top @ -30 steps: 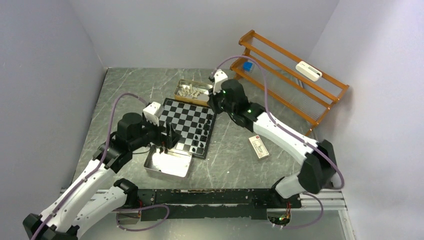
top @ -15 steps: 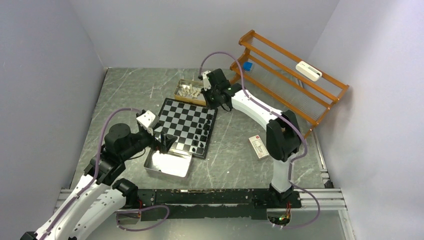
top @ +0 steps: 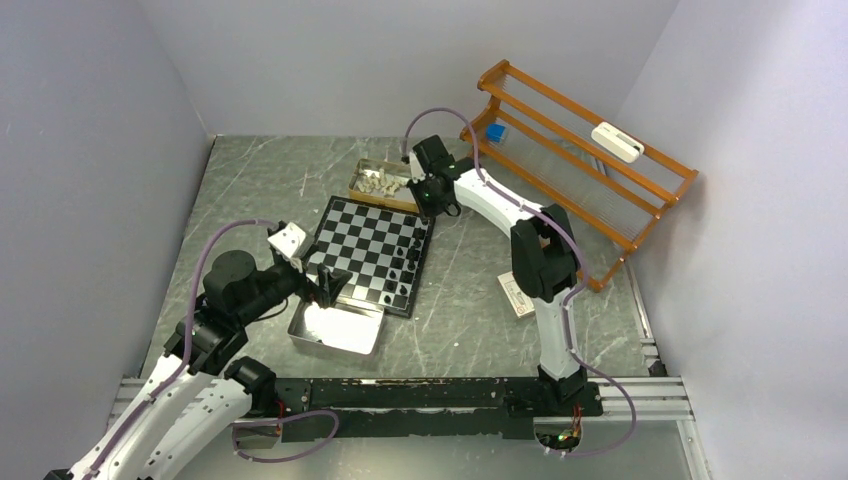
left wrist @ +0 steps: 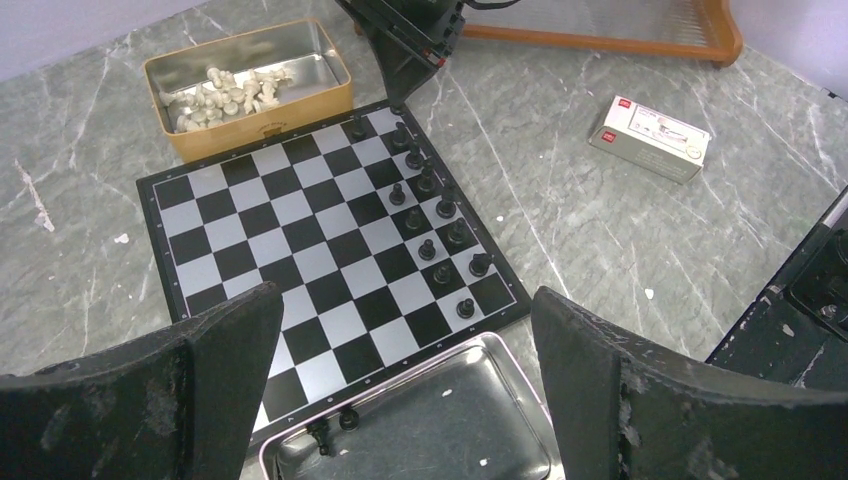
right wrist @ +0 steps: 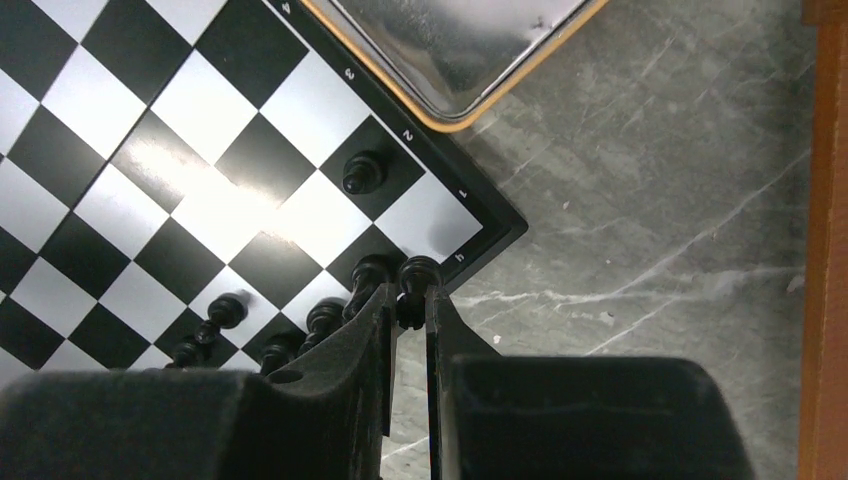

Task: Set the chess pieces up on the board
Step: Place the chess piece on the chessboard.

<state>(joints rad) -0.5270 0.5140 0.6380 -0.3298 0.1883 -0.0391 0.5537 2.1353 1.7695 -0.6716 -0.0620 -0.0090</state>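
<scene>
The chequered board [top: 368,247] lies mid-table, with a row of black chess pieces [top: 407,258] along its right edge, also in the left wrist view as black chess pieces [left wrist: 430,205]. My right gripper [right wrist: 405,300] is shut on a black piece [right wrist: 417,272] right at the board's far right corner [top: 430,222]. My left gripper [left wrist: 405,305] hangs open and holds nothing, above the seam between the board [left wrist: 300,230] and the silver tray [left wrist: 450,420]. Two black pieces [left wrist: 330,430] lie in that tray. Cream-white pieces [left wrist: 225,90] fill the gold tin [top: 383,181].
An orange wooden rack [top: 580,150] stands at the back right with a white device [top: 616,141] on it. A small white box [top: 518,295] lies on the table right of the board. The silver tray [top: 335,328] sits at the board's near edge.
My right arm has swung its elbow in to the left, its gripper still shut and near the board's far right corner. My left arm has drawn back slightly toward the near left.
</scene>
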